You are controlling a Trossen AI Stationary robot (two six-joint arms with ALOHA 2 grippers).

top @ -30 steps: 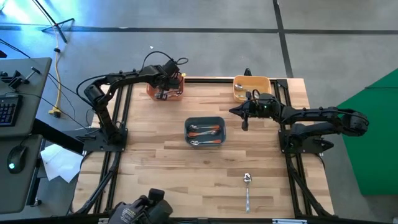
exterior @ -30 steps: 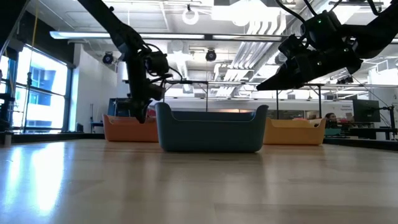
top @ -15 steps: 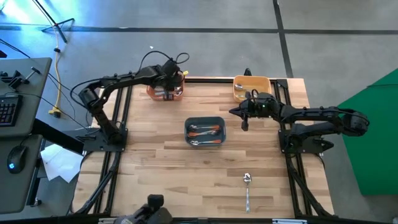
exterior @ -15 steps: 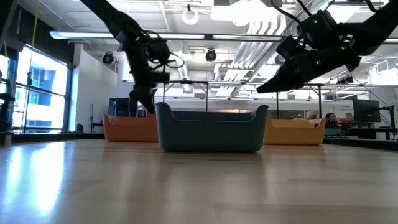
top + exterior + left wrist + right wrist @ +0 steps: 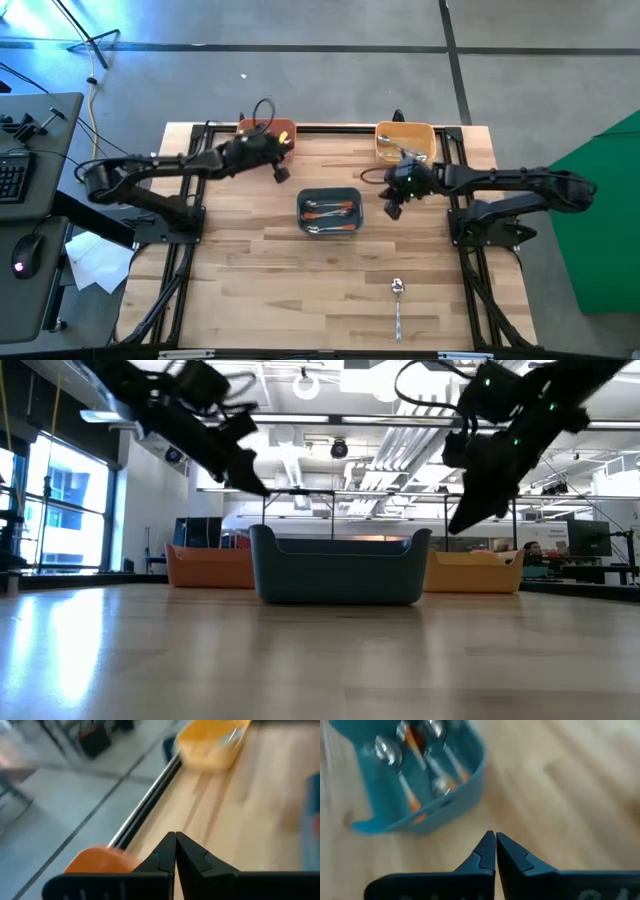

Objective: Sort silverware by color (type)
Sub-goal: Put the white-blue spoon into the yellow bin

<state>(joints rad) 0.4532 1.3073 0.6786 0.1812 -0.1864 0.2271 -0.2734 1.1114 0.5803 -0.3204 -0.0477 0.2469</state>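
Several spoons [image 5: 328,212] with orange handles lie in the dark blue bin [image 5: 303,197] at the table's middle; they also show in the right wrist view [image 5: 412,750]. One plain silver spoon [image 5: 398,304] lies flat on the table near the front edge. My left gripper [image 5: 282,174] is shut and empty, in the air between the orange bin [image 5: 283,128] and the blue bin. My right gripper [image 5: 390,210] is shut and empty, pointing down just right of the blue bin [image 5: 465,775].
A yellow bin [image 5: 392,148] stands at the far edge, right of centre, behind my right arm, with something shiny in it. The orange bin stands at the far edge, left of centre. Bare wooden tabletop lies on the near side of the blue bin.
My left gripper has left the orange bin, risen and swung toward the near right, toward the blue bin, tipping from pointing down to slanting. My right gripper has tipped from pointing left to pointing down and come a little lower.
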